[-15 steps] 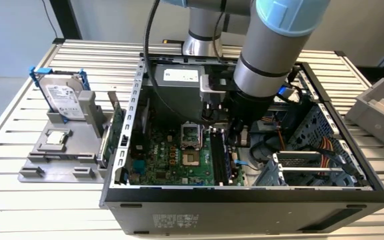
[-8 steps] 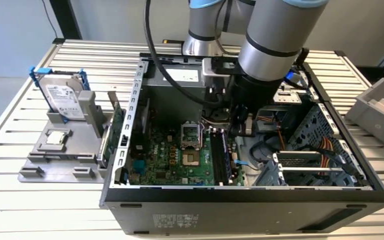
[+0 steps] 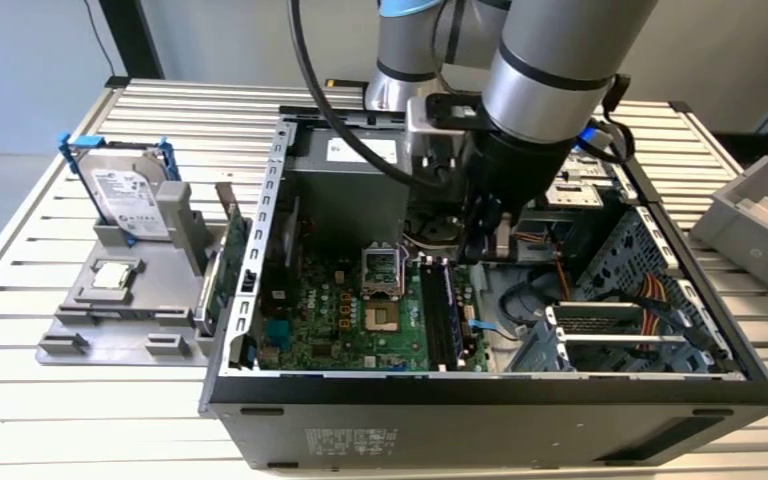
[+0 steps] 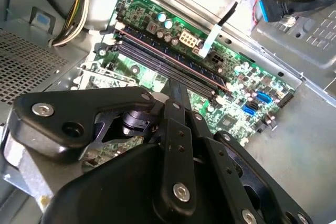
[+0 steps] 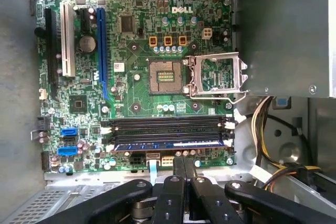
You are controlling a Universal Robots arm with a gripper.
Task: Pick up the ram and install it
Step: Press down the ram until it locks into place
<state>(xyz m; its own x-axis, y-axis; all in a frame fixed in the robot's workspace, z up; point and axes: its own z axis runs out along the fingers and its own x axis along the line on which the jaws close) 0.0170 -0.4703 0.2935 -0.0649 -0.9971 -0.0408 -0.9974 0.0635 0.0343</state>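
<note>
The ram is seen lying in one of the four black slots at the motherboard's edge, apparently seated, apart from the fingers. The two fingers are pressed together with nothing between them, just beyond that edge. One ram stick is counted, and one empty processor socket.

In the exterior view the claw is seen below the arm, and the picture's upper edge cuts the arm off.

Even bright light, soft shadows, sharp focus
</note>
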